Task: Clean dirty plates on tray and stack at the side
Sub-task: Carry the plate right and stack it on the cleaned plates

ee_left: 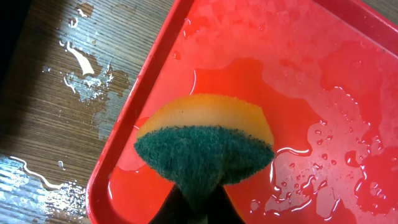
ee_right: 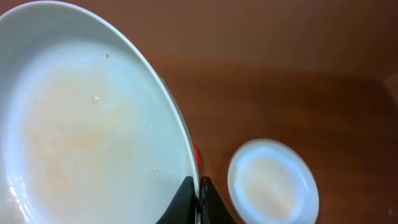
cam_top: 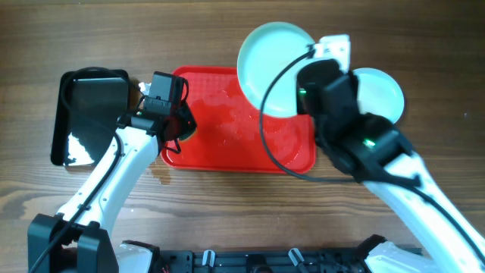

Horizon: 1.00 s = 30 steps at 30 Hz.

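I see a red tray (cam_top: 227,144), pale mint plates (ee_right: 81,124) with faint orange smears, a yellow sponge (ee_left: 205,143) with a dark green face, a glossy black tray (cam_top: 83,114), and a brown wood-grain desk (cam_top: 227,30).

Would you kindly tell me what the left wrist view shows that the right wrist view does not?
Only the left wrist view: a yellow-and-green sponge in the left gripper, and water pooled on the red tray and spilled beside it. Only the right wrist view: the right gripper pinching the rim of one plate, and a second plate. Both: the wooden table, and the tray, a red sliver in the right view.
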Tool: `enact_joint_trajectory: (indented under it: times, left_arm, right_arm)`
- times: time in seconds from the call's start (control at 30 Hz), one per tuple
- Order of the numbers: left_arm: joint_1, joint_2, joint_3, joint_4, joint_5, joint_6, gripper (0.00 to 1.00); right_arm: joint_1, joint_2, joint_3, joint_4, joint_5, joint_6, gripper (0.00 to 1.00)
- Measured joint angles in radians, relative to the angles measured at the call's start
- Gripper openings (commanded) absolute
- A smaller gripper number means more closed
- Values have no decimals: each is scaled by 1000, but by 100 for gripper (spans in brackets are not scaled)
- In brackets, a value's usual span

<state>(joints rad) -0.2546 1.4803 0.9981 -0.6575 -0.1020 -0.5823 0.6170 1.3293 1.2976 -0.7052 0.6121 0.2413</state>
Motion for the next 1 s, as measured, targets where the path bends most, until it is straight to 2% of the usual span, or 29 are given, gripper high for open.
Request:
enact_joint_trajectory:
  times: [0.2,0.33,0.43,0.67,0.77,1.0]
  left_arm:
    - [0,0,0,0,12,0,4]
    - [0,0,0,0,18,0,5]
    - [0,0,0,9,19,0,4]
    - [0,0,0,11,22,0,5]
    - [0,0,0,11,22,0,4]
    - [0,0,0,11,30,0,4]
  right_arm:
    - [2,304,-114,-112,230,24,4]
    - [16,280,-121,-101,405,51,4]
    - [19,211,-110,-50,427,53,4]
    - [-87,62,-97,24,143,70,4]
    - [-218,7,-97,33,-4,89,4]
    - [-672,-18,-97,11,-302,120,4]
